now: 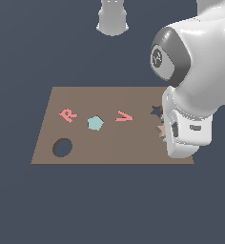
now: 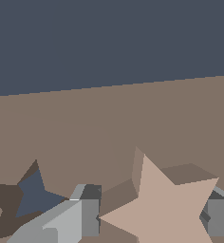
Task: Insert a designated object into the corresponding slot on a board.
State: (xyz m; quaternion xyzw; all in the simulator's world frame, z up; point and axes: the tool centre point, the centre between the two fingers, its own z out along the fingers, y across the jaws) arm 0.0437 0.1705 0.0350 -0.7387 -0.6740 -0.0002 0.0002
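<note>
— What do you make out from the exterior view?

— A flat brown board point(image 1: 109, 143) lies on the dark surface point(image 1: 109, 205). On it, from the exterior view's left, there is a pink R point(image 1: 68, 115), a teal pentagon point(image 1: 95, 123) and a pink V point(image 1: 124, 116). Nearer the front on that same left side is a round dark hole point(image 1: 62, 147). The white arm point(image 1: 195, 62) comes down over the board's right end and hides most of what is there.

— Can you see the star at all from there?

— Only a sliver. A few tan points of the star point(image 1: 160, 129) poke out beside the white wrist, and just behind them is a bit of the dark star slot point(image 1: 156, 111). The claw itself is behind the arm's housing in this view, so I cannot tell its state from here.

— And the wrist view?

— Much plainer. The tan star point(image 2: 163, 204) fills the near part of the picture, sitting between the two grey fingers point(image 2: 83, 216) of the claw point(image 2: 152, 218), one finger on each side of it. The jaws look closed in on the star, narrow, with the pads at or against its edges. The star seems lifted above the board point(image 2: 133, 118), since its side walls show and it stands clear of the brown.

— Where is the slot next to it?

— The star-shaped slot point(image 2: 31, 197) is just beside the claw, beyond the one finger, dark blue-grey inside. The star is near it but not over it, and not in it.
</note>
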